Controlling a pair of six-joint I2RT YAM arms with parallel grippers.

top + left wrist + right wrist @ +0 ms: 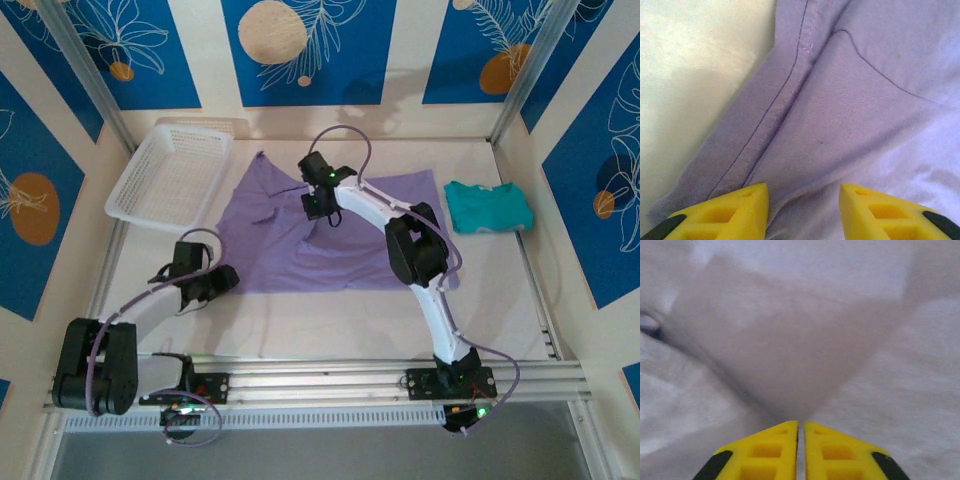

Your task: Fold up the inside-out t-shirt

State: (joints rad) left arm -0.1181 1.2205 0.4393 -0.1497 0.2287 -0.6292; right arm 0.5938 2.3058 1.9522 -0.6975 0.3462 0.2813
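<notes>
1. The inside-out t-shirt point(290, 250) is seen spread mostly flat in the middle of the table point(330, 320), with its near hem straight and rumpled folds toward its far left corner.
2. A white basket point(133, 168) is placed at the far left, just beside the shirt's far left corner. Whether they touch cannot be told.
3. A teal garment point(487, 207) is laid folded at the far right, apart from the shirt.
4. The left gripper point(228, 280) is positioned at the shirt's near left corner, low over the edge.
5. In the left wrist view, the left gripper point(803, 210) is shown with its yellow fingers point(725, 215) parted. Nothing is clamped between them.
6. In that view, the t-shirt point(850, 100) is seen flat under the gap, with a stitched hem running diagonally. Bare table point(690, 75) is visible at left.
7. The right gripper point(320, 210) is moving just above the far middle part of the shirt.
8. In the right wrist view, the right gripper point(801, 440) is shown with its fingers nearly pressed together, only a thin sliver left between them.
9. The t-shirt fabric point(790, 350) is drawn up into a peaked fold that narrows toward those tips. The view is blurred, so the fabric appears pinched, though this is not certain.
</notes>
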